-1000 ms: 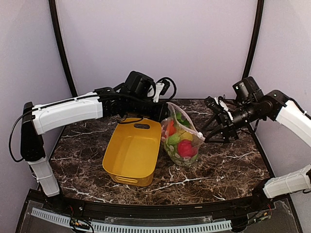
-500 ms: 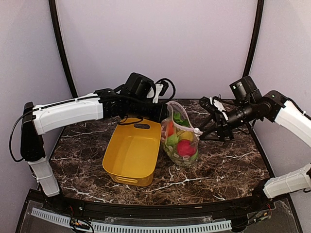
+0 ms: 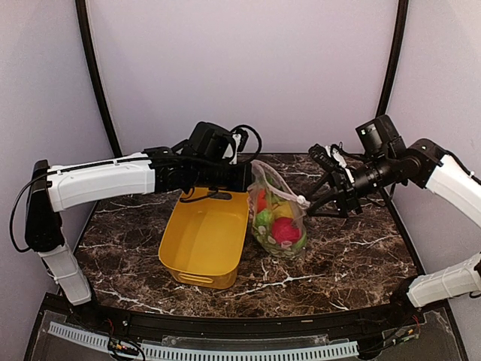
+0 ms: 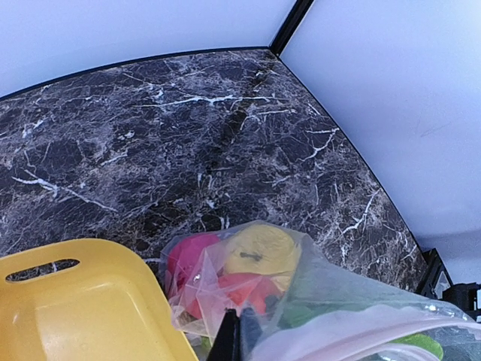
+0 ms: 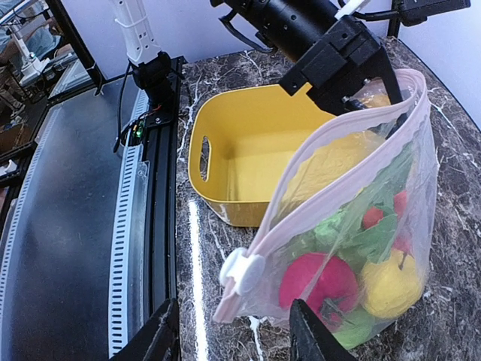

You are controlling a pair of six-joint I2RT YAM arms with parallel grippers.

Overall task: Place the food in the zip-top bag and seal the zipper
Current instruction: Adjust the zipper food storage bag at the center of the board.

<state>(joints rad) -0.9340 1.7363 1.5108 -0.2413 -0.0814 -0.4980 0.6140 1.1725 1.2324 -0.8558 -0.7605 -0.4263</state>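
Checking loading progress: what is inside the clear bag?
The clear bag holds a red round fruit, a yellow lemon and green pieces. Whatever lies behind them on its far side is covered.

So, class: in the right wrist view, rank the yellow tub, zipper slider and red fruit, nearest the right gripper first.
1. Zipper slider, just ahead of the right gripper.
2. Red fruit, inside the bag, right.
3. Yellow tub, behind the bag.
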